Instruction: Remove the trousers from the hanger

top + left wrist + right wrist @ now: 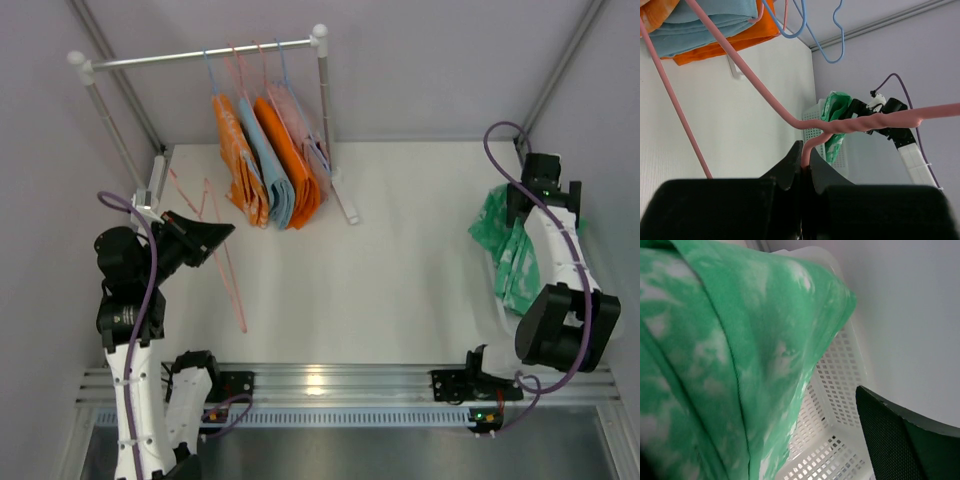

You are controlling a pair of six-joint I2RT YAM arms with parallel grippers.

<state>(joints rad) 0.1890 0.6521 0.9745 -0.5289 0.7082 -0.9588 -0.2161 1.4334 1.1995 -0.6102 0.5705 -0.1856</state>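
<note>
Your light is bright and even; glare marks the front rail (318,378); the nearby trousers (715,365) look soft.

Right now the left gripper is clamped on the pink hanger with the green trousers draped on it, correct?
No. The left gripper is clamped on the hanger, but the hanger is bare: the trousers are far off by the right arm, over a basket. The top view shows it.

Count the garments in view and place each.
5: four hang on the rail (patterned orange, light blue, plain orange, pale pink); the green trousers are at the far right. More may be hidden.
</note>
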